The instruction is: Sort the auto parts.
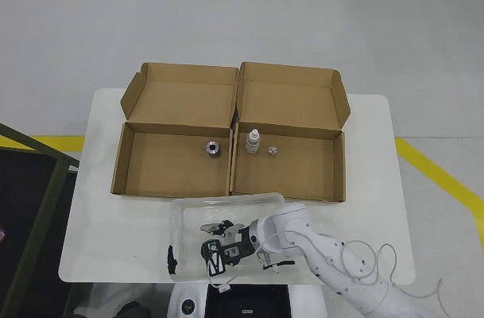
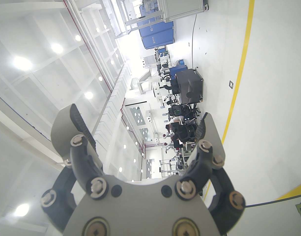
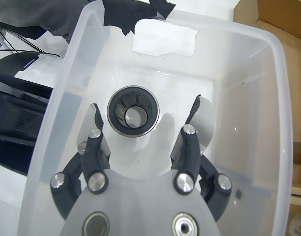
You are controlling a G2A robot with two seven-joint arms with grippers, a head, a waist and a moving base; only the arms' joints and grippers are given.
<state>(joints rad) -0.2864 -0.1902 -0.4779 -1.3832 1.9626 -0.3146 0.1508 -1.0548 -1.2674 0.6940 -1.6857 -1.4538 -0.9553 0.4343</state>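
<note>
The short metal sleeve with black ends (image 3: pixel 133 112) stands on end in the clear plastic bin (image 3: pixel 74 37), so my right gripper (image 3: pixel 146 103) hangs straddling it, fingers spread apart, nothing clamped yet. The brown cardboard boxes (image 1: pixel 170 171) sit just beyond, I guess for sorting.

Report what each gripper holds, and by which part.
Nothing is held. The right gripper is open in the clear bin, fingers either side of the cylindrical bearing, not closed on it. The left gripper is open and empty.
</note>
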